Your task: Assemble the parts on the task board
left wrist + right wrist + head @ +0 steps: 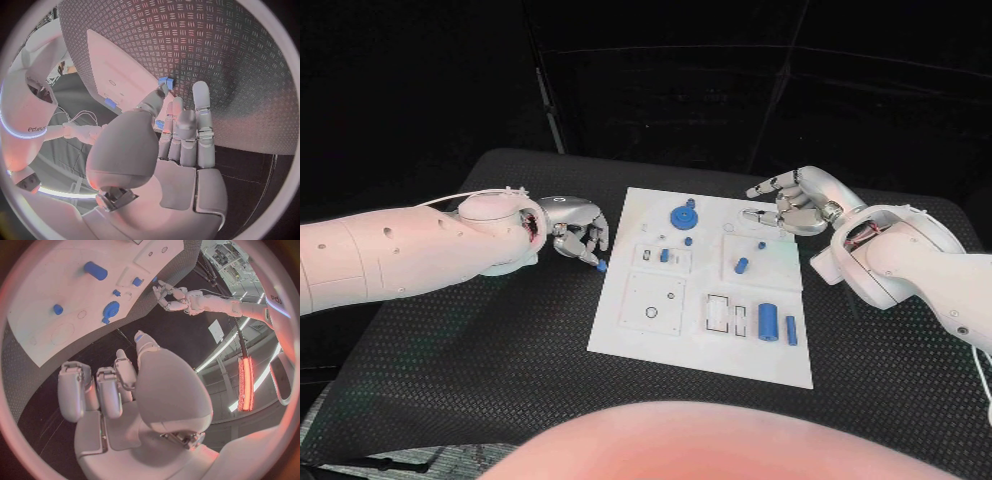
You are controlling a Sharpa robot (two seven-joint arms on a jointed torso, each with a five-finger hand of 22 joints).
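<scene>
Task board, a flat white rectangular plate with shallow outlined recesses, lies in the middle of the black table, whose surface is a mat with a fine woven, cross-hatched texture. On the plate sit several smooth blue parts: a round disc with a short stem near the far edge, a small peg toward the middle, a thicker cylinder and a slimmer bar side by side near the right edge. Tiny blue bits stand in the recesses at the centre, too small to tell their shape.

Left hand, silver and metallic on a glossy white arm, hangs over the mat just beside the plate's left edge, fingers pointing down. A small blue piece shows at its fingertips; in the left wrist view it sits between the thumb and a finger, so it looks pinched there, the other fingers bent to differing degrees.

Right hand hovers at the plate's far right corner, fingers curled partway in and apart, with nothing in them; the right wrist view shows its fingers bent above the mat beside the plate.
</scene>
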